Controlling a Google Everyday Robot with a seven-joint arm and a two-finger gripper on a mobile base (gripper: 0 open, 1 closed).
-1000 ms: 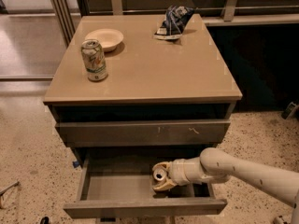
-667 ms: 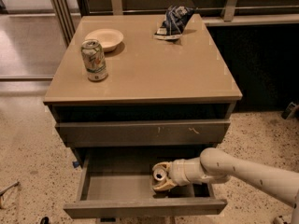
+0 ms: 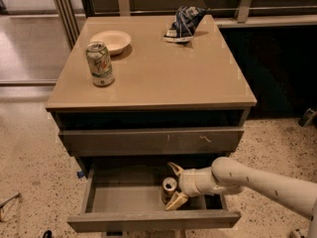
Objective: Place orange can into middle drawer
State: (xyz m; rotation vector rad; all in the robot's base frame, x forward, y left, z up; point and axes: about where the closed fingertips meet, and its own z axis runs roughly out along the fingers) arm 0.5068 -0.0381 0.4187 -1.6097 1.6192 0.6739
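Observation:
The orange can (image 3: 168,189) stands upright on the grey floor of the open middle drawer (image 3: 124,198), right of centre, with its silver top showing. My gripper (image 3: 171,186) reaches into the drawer from the right on a white arm. Its two tan fingers (image 3: 177,200) are spread, one behind the can and one in front of it, with a gap to the can on each side. The gripper is open and the can rests on the drawer floor.
A closed drawer with pale scratch marks (image 3: 151,141) sits just above the open one. On the cabinet top (image 3: 163,78) stand a green-and-white can (image 3: 99,64), a pale bowl (image 3: 110,41) and a dark crumpled bag (image 3: 184,23). Speckled floor lies all around.
The fingers have spread apart from the orange can, which now stands free on the drawer floor. The arm has stayed in nearly the same place.

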